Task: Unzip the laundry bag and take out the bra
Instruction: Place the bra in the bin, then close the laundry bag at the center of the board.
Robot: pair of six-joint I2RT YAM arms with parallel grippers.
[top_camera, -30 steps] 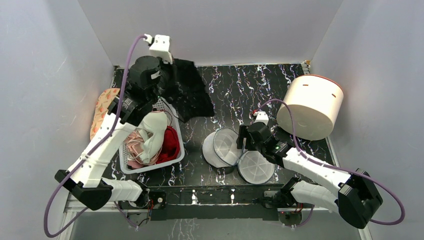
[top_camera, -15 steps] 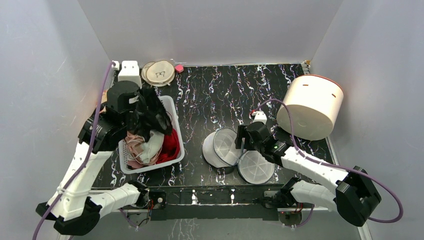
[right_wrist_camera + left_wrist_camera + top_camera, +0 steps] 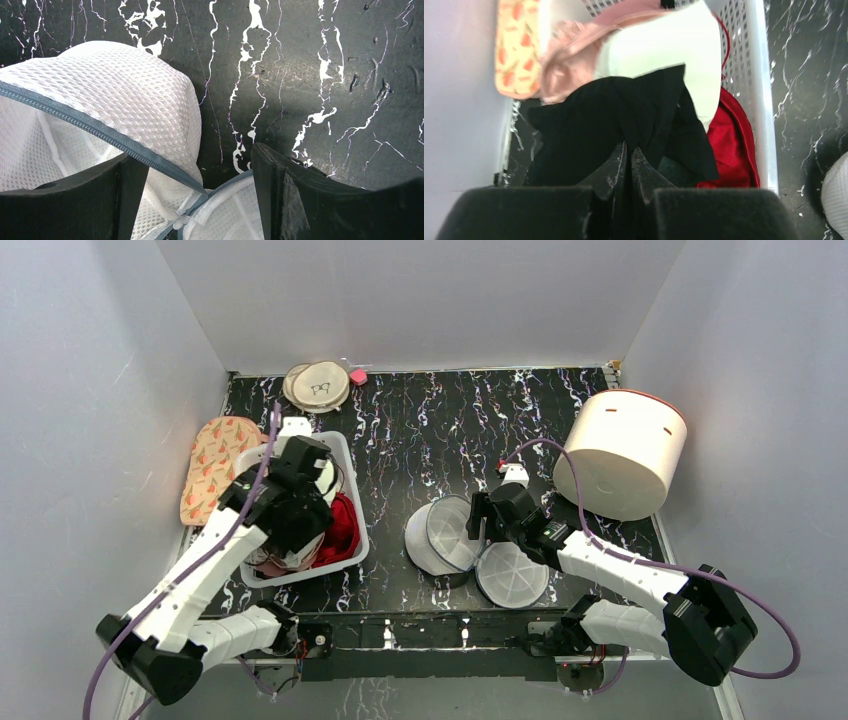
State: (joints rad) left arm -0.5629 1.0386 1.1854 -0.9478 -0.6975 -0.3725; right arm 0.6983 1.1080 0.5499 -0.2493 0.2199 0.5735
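While the white mesh laundry bag (image 3: 440, 532) lies unzipped in two round halves by the near edge of the bench (image 3: 450, 430), around its middle, the right gripper (image 3: 197, 160) stands open at the bag's right side, jaws astride the dark zipper rim where the halves meet. To the left, the left gripper (image 3: 630, 150) is closed on a black garment (image 3: 624, 110) over a white basket (image 3: 350, 502) holding pink, white and red clothing. A cream drum (image 3: 622, 452) sits at the far right, flat round discs (image 3: 318, 386) at the back edge behind the basket, and an orange-patterned cloth (image 3: 210, 465) lies just left of the basket.
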